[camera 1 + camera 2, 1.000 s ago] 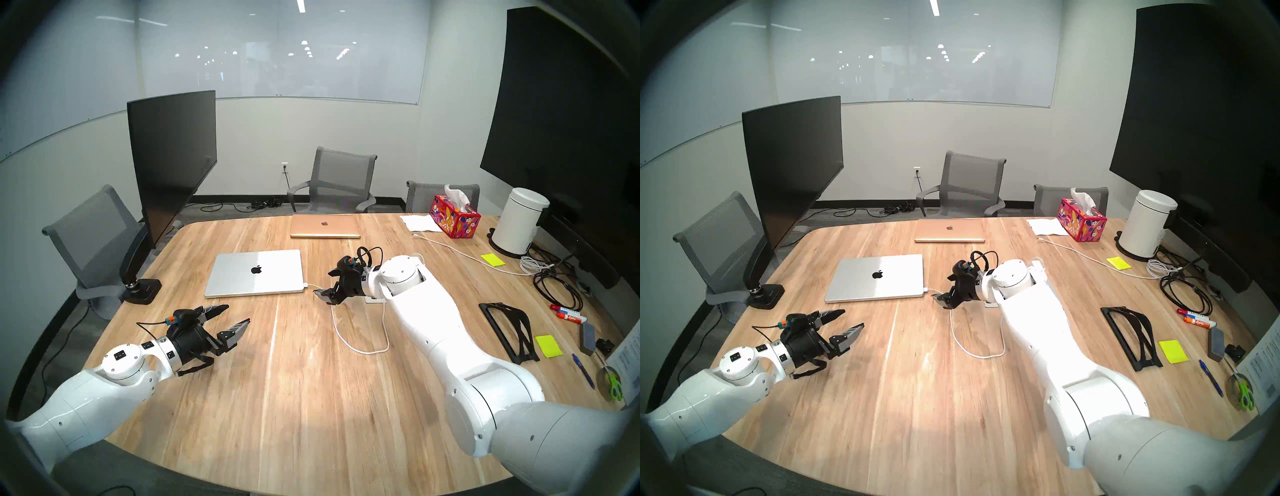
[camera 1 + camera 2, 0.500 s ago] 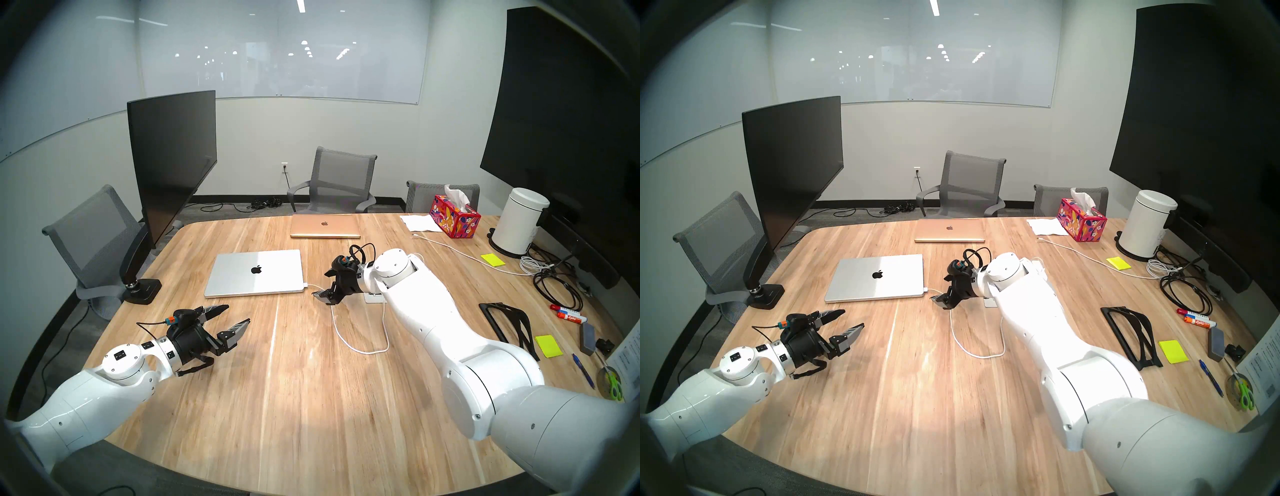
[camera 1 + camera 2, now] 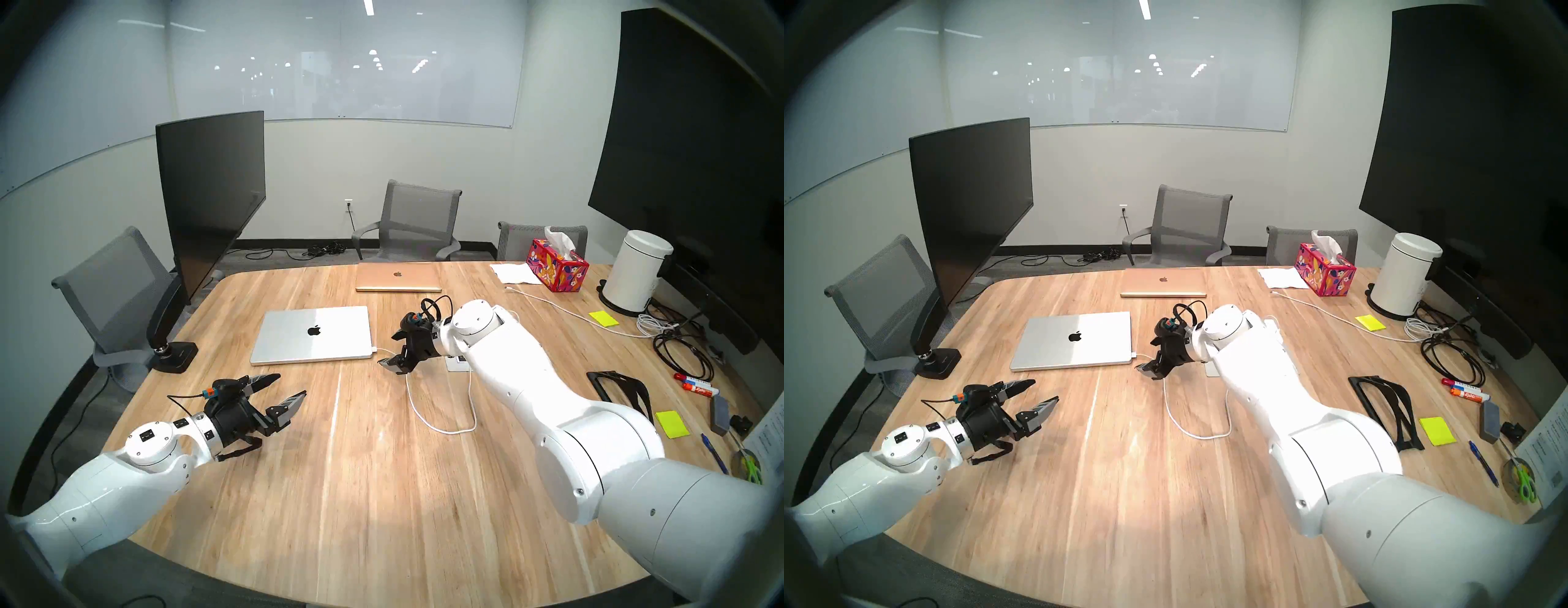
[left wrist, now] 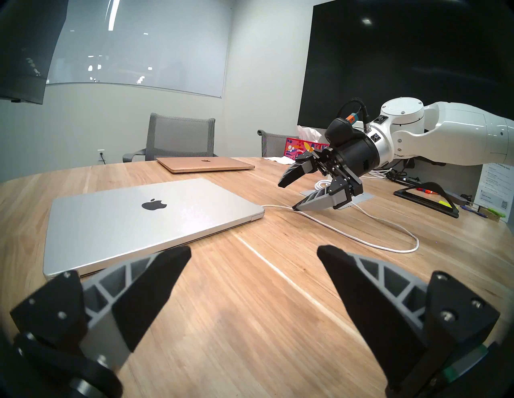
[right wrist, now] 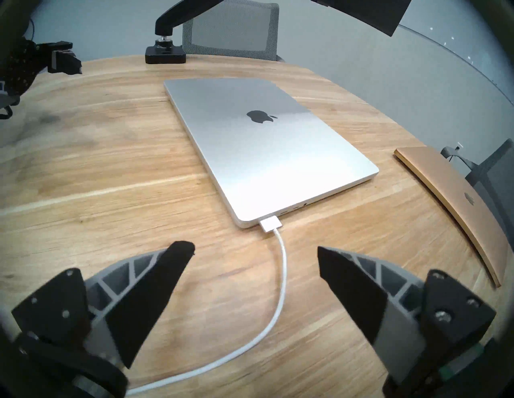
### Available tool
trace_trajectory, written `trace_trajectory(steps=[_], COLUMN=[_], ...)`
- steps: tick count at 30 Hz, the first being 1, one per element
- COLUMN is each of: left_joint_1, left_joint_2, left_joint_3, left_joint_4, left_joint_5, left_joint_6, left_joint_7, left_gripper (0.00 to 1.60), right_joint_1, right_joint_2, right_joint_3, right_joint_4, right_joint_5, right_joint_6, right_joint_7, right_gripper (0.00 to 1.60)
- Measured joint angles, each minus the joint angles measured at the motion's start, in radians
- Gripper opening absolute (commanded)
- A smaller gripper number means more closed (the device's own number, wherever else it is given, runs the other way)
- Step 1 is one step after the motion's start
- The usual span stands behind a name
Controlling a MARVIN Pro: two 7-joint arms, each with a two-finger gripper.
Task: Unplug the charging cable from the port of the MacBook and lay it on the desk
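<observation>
Scanning left to right: monitor (image 3: pixel 211 199) on its arm mount at the desk's (image 3: pixel 339 488) left edge, well clear of the work. Left gripper (image 3: pixel 283 390) hovers over bare wood near the front-left, fingers spread wide, holding nothing. MacBook (image 3: pixel 312 334) lies closed and flat, apple logo up; the charging cable (image 5: pixel 281 278) is seated in the port (image 5: pixel 268 219) at the near corner of its right side edge, its white plug (image 5: pixel 270 224) flush against the aluminium. Right gripper (image 5: pixel 256 250) sits just right of that corner, tilted down, fingers wide apart and empty, straddling the cord short of the plug; the left wrist view shows its lower fingertip (image 4: pixel 299 207) close to the cord, contact uncertain. Cord loops back across the desk to the flat silver-grey panel in the desk top, partly hidden under the right arm. Risks, as judged: closing on the thin cord rather than the plug could let it slip or strain the joint; pulling off-axis could drag the light laptop instead of freeing the plug; the low finger may scrape the wood. Gold laptop (image 3: pixel 398 277) lies beyond, tissue box (image 3: pixel 556 266), white canister (image 3: pixel 636 276), coiled black cords (image 3: pixel 681 352) and markers (image 3: pixel 695 384) far right — none blocks the path.
</observation>
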Motion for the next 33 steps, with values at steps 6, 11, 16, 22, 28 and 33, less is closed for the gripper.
trace_trajectory(steps=[6, 11, 16, 22, 28, 33], left_joint_1=[0.000, 0.000, 0.000, 0.000, -0.001, -0.001], left_joint_2=[0.000, 0.000, 0.001, 0.001, 0.001, 0.001], left_joint_3=[0.000, 0.001, 0.001, 0.001, 0.002, 0.002], left_joint_4=[0.000, 0.000, 0.000, 0.000, 0.000, 0.000], left_joint_5=[0.000, 0.000, -0.001, -0.001, -0.001, -0.001], left_joint_6=[0.000, 0.000, 0.000, 0.000, 0.000, 0.000], left_joint_7=[0.000, 0.000, 0.000, 0.000, 0.000, 0.000], left_gripper=[1.60, 1.60, 1.60, 1.60, 1.60, 1.60], right_joint_1=[0.031, 0.059, 0.088, 0.120, 0.147, 0.164], right_joint_2=[-0.011, -0.021, -0.032, -0.045, -0.058, -0.069], right_joint_3=[0.002, 0.003, 0.002, -0.003, -0.005, -0.005], right_joint_4=[0.048, 0.098, 0.157, 0.224, 0.277, 0.312], right_joint_5=[0.001, -0.001, -0.008, -0.023, -0.036, -0.042], right_joint_6=[-0.009, -0.019, -0.032, -0.047, -0.062, -0.071], right_joint_7=[0.007, 0.001, -0.024, -0.053, -0.075, -0.089], right_gripper=[1.60, 1.60, 1.60, 1.60, 1.60, 1.60])
